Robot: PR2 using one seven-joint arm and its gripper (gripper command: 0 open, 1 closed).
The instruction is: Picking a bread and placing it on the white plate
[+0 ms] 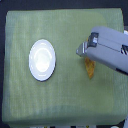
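Though blurred in the exterior view, shows plainly enough a white plate [42,60] — round, plain, slightly raised at the rim — lying flat on a green cloth [60,100] that covers the table. Nothing on the plate. Well apart from the plate, toward the exterior view's right, lies the bread [90,69], golden-brown, resting on the cloth; only a small tapered portion visible, poking out on the side of the arm nearer the bottom of the picture, the rest hidden beneath the grey arm [112,50]. Reaches in from the exterior view's right edge, that arm, slanting toward the plate, with pale grey housing and dark slots along its upper face. At its tip, the gripper [81,50], pointing toward the plate and stopping short of it, with bare cloth between the two. Directly over the bread, or just beside its upper end — cannot tell which from this angle. Whether touching the loaf, likewise cannot tell. Jaws too blurred and too foreshortened to judge: spread or pressed together, cannot say. Beyond the cloth's far edge from the plate's upper side, a dark background; below the cloth's near edge, dark indistinct shapes.
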